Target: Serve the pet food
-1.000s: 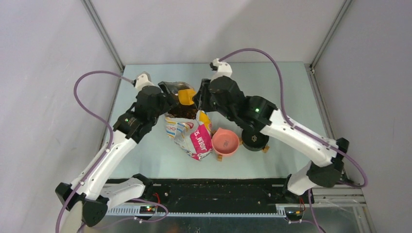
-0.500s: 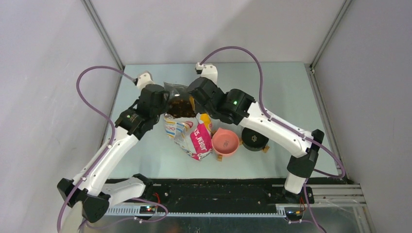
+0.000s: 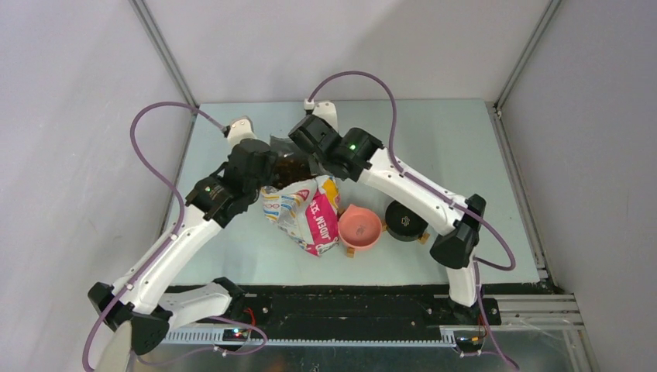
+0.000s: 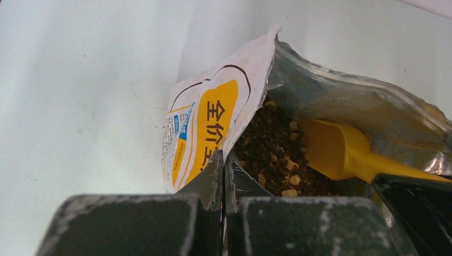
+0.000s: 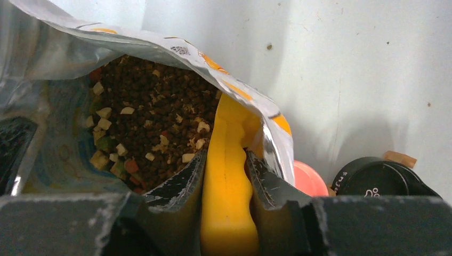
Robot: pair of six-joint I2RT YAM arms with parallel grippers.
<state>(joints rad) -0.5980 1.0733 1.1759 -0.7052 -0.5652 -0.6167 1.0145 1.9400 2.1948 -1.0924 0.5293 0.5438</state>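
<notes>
The pet food (image 4: 266,154) is brown and tan kibble lying inside the open bag (image 3: 306,217) at the table's middle. My left gripper (image 4: 224,160) is shut on the bag's near rim (image 4: 208,122), pinching the foil edge. My right gripper (image 5: 226,160) is shut on the handle of a yellow scoop (image 5: 228,186). The scoop's bowl (image 4: 336,149) reaches into the bag mouth and rests on the kibble (image 5: 154,112). In the top view both grippers, the left (image 3: 267,172) and the right (image 3: 310,159), meet over the bag's opening.
A pink bowl (image 3: 360,226) stands just right of the bag, and a black bowl (image 3: 406,221) sits right of that. Both show in the right wrist view, the pink bowl (image 5: 309,178) and the black bowl (image 5: 376,178). Grey walls enclose the table.
My left gripper has shut on the bag's rim. My right arm has swung left and lowered the scoop from above the bag into its mouth.
</notes>
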